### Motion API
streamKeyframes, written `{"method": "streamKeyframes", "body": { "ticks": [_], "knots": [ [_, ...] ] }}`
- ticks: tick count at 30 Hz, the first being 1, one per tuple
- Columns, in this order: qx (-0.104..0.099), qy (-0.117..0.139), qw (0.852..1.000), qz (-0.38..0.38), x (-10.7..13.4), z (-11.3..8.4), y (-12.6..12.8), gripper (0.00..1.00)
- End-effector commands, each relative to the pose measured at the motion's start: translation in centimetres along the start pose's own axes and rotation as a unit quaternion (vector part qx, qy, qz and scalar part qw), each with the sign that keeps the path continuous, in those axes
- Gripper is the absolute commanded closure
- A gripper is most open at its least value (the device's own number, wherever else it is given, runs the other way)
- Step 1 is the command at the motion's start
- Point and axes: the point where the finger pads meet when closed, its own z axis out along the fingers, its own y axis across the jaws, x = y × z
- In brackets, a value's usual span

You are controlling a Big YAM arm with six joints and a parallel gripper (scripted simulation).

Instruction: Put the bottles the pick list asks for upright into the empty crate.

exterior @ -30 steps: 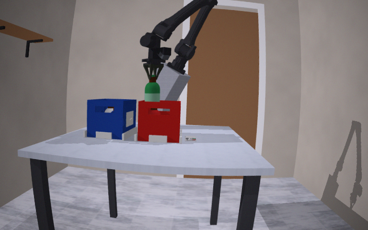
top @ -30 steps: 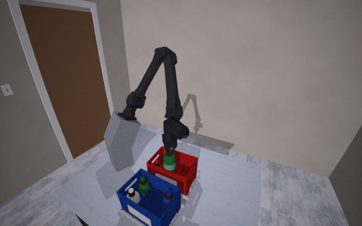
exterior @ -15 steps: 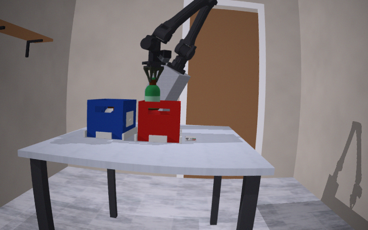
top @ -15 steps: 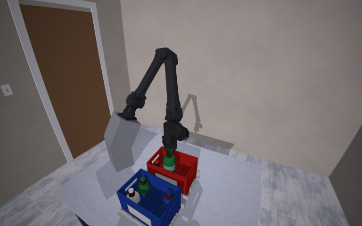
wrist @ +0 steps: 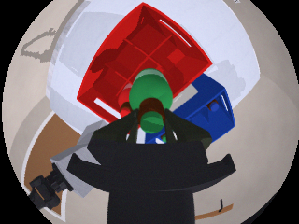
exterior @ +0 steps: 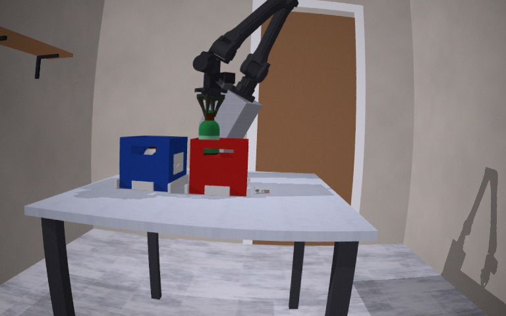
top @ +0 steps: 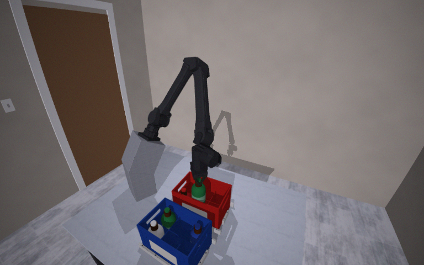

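My gripper (top: 199, 180) (exterior: 211, 112) (wrist: 151, 112) is shut on the neck of a green bottle (top: 198, 190) (exterior: 209, 129) (wrist: 150, 91). The bottle hangs upright, its lower part inside the red crate (top: 213, 215) (exterior: 220, 171) and its shoulder above the rim. Its base is hidden in the top and exterior views. A red-capped bottle (top: 184, 191) (wrist: 124, 105) stands in that crate beside it. The blue crate (exterior: 149, 175) (wrist: 221, 128) holds a white bottle (top: 156, 230), a green-capped bottle (top: 168, 218) and a blue bottle (top: 196, 234). The pick list (exterior: 261, 190) is too small to read.
The blue crate stands close beside the red crate on the table (top: 269, 231) (exterior: 209, 219). Low white strips surround both crate bases. The grey arm pedestal (top: 142, 165) (exterior: 242, 115) stands behind the crates. A wall shelf (exterior: 33, 43) is at the far left in the exterior view.
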Motion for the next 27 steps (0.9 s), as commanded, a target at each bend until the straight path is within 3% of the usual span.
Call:
{"method": "streamKeyframes", "body": {
  "ticks": [1, 9, 10, 16, 20, 26, 27],
  "knots": [
    [0.012, -0.006, 1.000, -0.002, -1.0, -0.2, -0.7, 1.00],
    [0.011, -0.006, 1.000, -0.004, -1.3, 0.7, -1.1, 1.00],
    [0.027, -0.014, 1.000, -0.004, -1.6, -0.6, -1.7, 1.00],
    [0.005, -0.003, 1.000, 0.000, -0.7, 1.8, -0.5, 1.00],
    [0.016, -0.009, 1.000, -0.002, -1.1, 1.3, -1.0, 1.00],
    [0.009, -0.005, 1.000, -0.003, -1.2, 2.4, -1.0, 1.00],
    [0.027, -0.015, 1.000, -0.004, -1.7, 0.9, -1.8, 1.00]
  ]
}}
